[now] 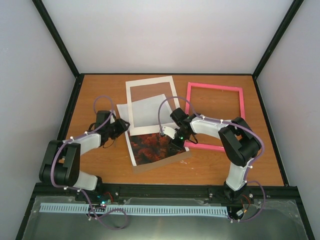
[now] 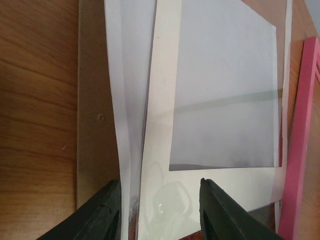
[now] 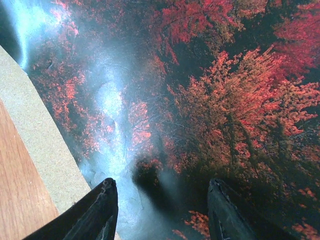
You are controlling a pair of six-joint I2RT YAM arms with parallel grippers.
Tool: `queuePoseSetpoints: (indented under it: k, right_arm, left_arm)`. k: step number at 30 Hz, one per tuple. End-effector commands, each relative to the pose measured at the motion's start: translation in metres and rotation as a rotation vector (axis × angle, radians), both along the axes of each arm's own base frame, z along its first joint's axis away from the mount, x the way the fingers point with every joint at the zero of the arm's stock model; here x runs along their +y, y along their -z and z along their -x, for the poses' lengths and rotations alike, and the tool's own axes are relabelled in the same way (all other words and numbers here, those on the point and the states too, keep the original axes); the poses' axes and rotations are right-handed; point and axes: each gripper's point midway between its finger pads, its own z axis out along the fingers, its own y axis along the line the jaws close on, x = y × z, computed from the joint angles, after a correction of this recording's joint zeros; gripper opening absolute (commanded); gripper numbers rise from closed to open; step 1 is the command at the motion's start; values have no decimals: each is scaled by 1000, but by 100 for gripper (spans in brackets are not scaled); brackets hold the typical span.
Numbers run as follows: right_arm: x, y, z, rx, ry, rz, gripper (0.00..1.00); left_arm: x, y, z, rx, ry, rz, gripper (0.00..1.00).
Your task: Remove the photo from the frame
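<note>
Large paper photo lies outside the thin pink rectangular frame.
Photo, misty sky over red-orange trees, flat on brown backing board; white window mat overlaps photo's pale upper half; frame just right of photo. Left gripper open astride photo's left edge, nothing held; right gripper open over photo's trees, empty.

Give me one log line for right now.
photo: out, on board, mat over its top | frame: empty, to the right | left gripper: open, at mat | right gripper: open, over photo
</note>
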Motion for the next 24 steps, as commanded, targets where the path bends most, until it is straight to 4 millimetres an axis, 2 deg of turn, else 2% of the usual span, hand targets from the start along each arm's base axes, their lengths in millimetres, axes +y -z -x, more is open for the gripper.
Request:
queuePoseSetpoints:
  k: [1, 5, 9, 20, 24]
  right_arm:
    - [-4, 14, 11, 44, -19, 48, 47]
    - [-4, 15, 11, 46, -19, 52, 47]
    - [-5, 15, 12, 48, -19, 53, 47]
    - [-5, 17, 13, 57, -22, 60, 47]
    - [-5, 18, 13, 59, -21, 64, 47]
  left_arm:
    - [-9, -5, -12, -25, 14, 47, 43]
    - [-11, 9, -12, 22, 21, 56, 41]
    - [-11, 14, -13, 15, 17, 60, 36]
    - [3, -3, -21, -78, -44, 70, 24]
    - [7, -1, -24, -82, -65, 85, 20]
